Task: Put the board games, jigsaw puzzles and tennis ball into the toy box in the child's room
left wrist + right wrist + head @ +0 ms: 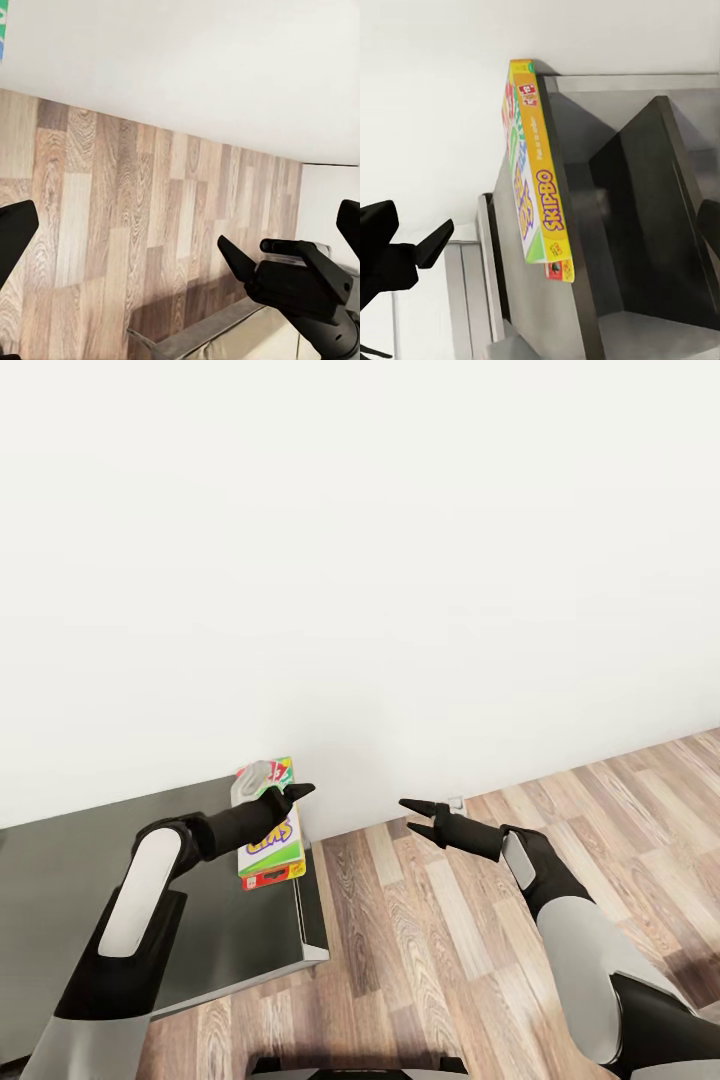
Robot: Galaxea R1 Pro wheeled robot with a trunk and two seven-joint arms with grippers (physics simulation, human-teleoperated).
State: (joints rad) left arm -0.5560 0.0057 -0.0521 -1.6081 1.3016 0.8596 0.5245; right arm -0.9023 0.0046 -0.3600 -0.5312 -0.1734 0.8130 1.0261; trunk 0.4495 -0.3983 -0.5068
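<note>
The desk point(120, 880) is my landmark: its dark top fills the lower left of the head view, ending at a corner with wood floor point(430, 950) beyond it and a blank white wall point(400, 560) behind. On the desk, near that wall-side corner, lies the Skip-Bo box point(270, 840), flat and lengthwise along the desk's edge, with what looks like a second game box tucked under its near end. My left hand point(296, 792) hovers just above the box, fingers spread and gripping nothing. My right hand point(425, 822) hangs off the desk over the floor, also spread and empty.

I judge the step to be picking up the Skip-Bo box. To do it well I lower the left hand across the box's narrow width, not its length, and close near the middle so it stays level. I keep the right hand away from the desk edge.
</note>
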